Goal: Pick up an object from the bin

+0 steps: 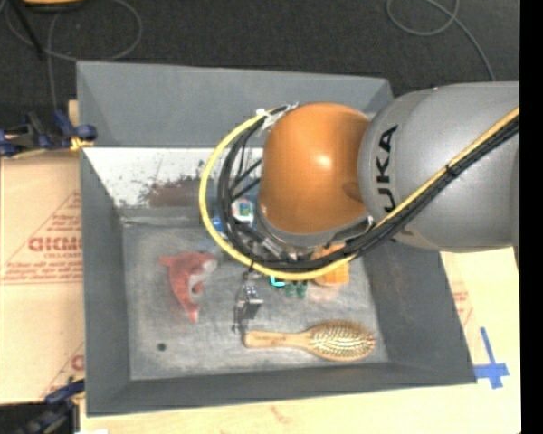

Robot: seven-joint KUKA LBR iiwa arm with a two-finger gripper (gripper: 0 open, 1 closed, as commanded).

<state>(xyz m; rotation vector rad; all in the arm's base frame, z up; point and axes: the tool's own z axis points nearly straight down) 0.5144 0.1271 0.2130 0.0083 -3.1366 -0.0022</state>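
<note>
Orange and domed, the arm's wrist cover (312, 174) sits highest, ringed by yellow cable. Below it the dark gripper (247, 307) hangs low over the middle of the bin (104, 269). Whether it is open or closed cannot be told, and nothing can be seen held in it. Just beside its tip lies the handle end of a wooden hairbrush (312, 340), bristles up, along the bin's near wall. A red crumpled thing (188, 278) lies to the view's left of the gripper, with a small green thing (295, 288) and an orange thing (333, 275) to its right.
</note>
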